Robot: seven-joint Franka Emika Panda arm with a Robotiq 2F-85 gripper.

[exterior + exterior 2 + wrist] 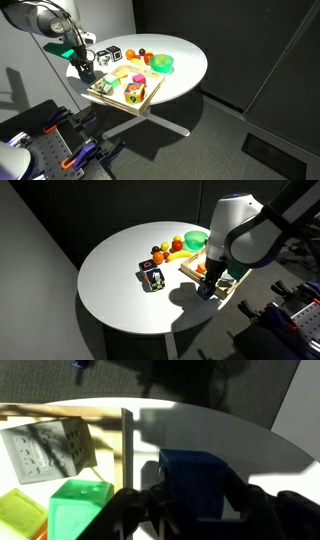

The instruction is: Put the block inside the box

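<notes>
a dark-walled room with grey carpet holds a round white table (185, 55). on it sits the shallow square light wooden box (112, 98), already crowded with coloured toys. in the wrist view the box's low wall (126, 445) stands upright. a green block (75, 505) and a pale patterned cube (48, 448) lie inside it.

the small blue cube-like block (195, 470) hangs on the other side of that wall, over bare tabletop just beside the box, so it is not yet in. the robotiq gripper (197, 488) is low over it, at the box's corner in an exterior view (83, 68). its dark fingers (158, 495) flank the block closely on both sides. they actually pinch it.

judging from this, the approach is done. crossing the wall and releasing are left.
</notes>
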